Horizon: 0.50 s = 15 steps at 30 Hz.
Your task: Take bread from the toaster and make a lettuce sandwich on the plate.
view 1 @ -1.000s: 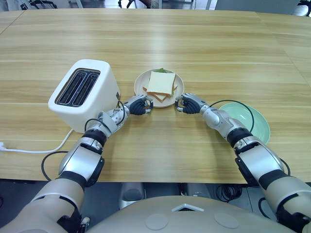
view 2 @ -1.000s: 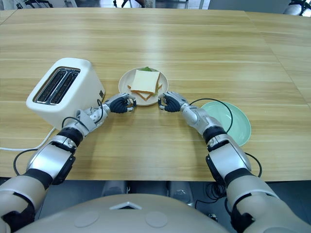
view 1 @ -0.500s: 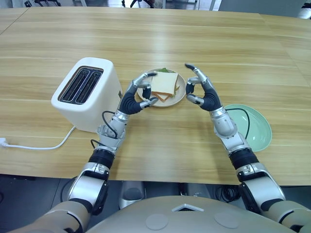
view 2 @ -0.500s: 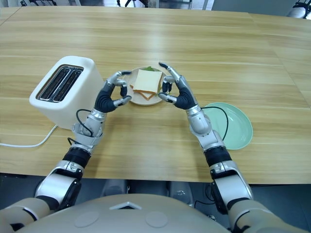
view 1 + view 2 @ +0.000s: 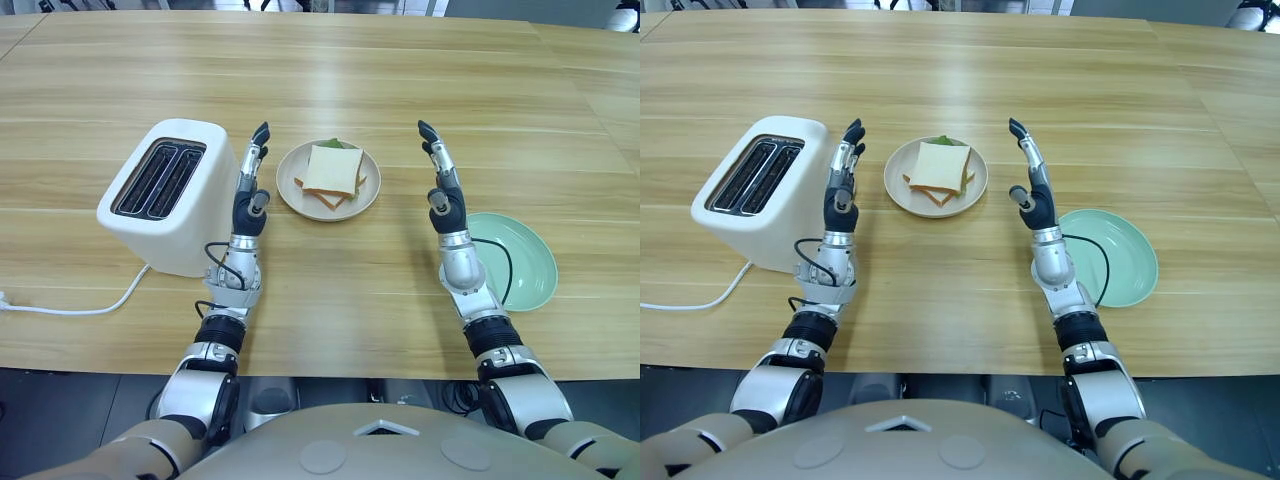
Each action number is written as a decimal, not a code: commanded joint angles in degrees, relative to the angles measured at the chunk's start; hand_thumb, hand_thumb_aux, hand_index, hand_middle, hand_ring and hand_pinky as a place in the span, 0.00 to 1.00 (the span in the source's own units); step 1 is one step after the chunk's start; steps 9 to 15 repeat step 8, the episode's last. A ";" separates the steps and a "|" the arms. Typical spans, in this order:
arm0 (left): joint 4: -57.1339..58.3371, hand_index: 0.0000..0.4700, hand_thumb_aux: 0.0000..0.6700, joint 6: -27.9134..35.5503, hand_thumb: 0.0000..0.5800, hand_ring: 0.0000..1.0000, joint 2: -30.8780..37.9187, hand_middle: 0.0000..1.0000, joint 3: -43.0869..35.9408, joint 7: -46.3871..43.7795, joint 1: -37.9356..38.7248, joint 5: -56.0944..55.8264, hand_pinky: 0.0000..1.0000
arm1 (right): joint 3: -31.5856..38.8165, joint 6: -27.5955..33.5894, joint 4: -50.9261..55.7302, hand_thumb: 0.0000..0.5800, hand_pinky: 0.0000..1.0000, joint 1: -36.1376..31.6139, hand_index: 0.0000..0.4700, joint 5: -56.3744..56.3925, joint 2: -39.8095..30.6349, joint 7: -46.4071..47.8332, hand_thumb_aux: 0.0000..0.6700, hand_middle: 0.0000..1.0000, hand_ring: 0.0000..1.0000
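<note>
Flanking the centre-frame lettuce sandwich (image 5: 332,172), left robot hand (image 5: 250,188) and right robot hand (image 5: 441,182) stand spread, empty, the left nearer.

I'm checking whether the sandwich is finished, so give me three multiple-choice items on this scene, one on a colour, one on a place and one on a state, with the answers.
1. What colour is the empty dish at the robot's right? A green; B red; C black.
2. Where is the sandwich relative to the toaster? A on top of it; B on the tan plate to its right; C to its left.
3. How are the left hand and the right hand? A both shut on the sandwich; B left shut on the plate's rim; C both open, holding nothing.

Answers: 1 A, the dish is pale green. 2 B, the sandwich rests on the plate between the two hands. 3 C, the fingers of both are extended and upright, touching nothing.
</note>
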 commanded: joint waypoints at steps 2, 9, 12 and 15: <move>0.27 0.00 0.00 0.17 0.00 0.00 -0.09 0.00 0.36 1.20 0.60 2.03 0.00 | -0.64 -0.59 -1.02 0.00 0.00 0.89 0.00 -0.73 -0.06 -0.19 0.00 0.00 0.00; 0.15 0.00 0.00 -0.34 0.00 0.00 -0.15 0.00 0.97 3.83 0.96 3.80 0.00 | -1.13 -0.21 0.10 0.00 0.00 0.58 0.00 -2.57 -0.18 -2.00 0.00 0.00 0.00; 0.15 0.00 0.00 -0.34 0.00 0.00 -0.15 0.00 0.97 3.83 0.96 3.80 0.00 | -1.13 -0.21 0.10 0.00 0.00 0.58 0.00 -2.57 -0.18 -2.00 0.00 0.00 0.00; 0.15 0.00 0.00 -0.34 0.00 0.00 -0.15 0.00 0.97 3.83 0.96 3.80 0.00 | -1.13 -0.21 0.10 0.00 0.00 0.58 0.00 -2.57 -0.18 -2.00 0.00 0.00 0.00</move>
